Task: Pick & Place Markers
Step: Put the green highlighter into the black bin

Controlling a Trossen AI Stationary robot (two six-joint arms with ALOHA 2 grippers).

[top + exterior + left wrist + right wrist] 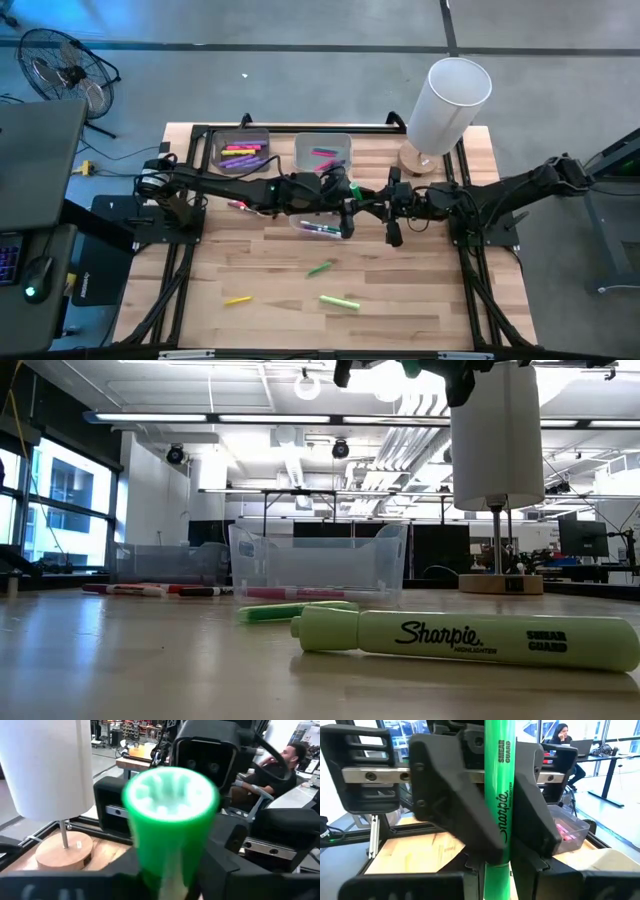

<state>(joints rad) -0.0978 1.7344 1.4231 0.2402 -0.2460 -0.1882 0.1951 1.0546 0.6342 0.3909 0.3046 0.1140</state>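
Note:
A bright green marker [498, 795] stands upright in the air over the table's middle, between my two grippers, which meet there. My left gripper [352, 205] reaches in from the table's left and my right gripper [386, 210] from its right. Both are shut on this marker. In the left wrist view its top end [170, 795] fills the picture. Loose markers lie flat on the wood nearer the front: a green one [320, 268], a yellow one [237, 299] and a pale green highlighter [340, 301]. My left gripper pinches the marker's barrel about halfway up [492, 815] between its two fingers [450, 800]. They come level from the table's left and lie across the marker, which stands upright, clear of the table. My right gripper pinches the marker's lower part [497, 870] between its two fingers, level from the table's right and across it. The marker rises upright above them, off the table.
A grey bin [242, 152] and a clear bin [322, 155] with markers stand at the far edge. Another clear bin [320, 228] sits under my left arm. A white cylinder on a wooden base [445, 100] stands far right. A person sits beyond each end of the table [285, 760].

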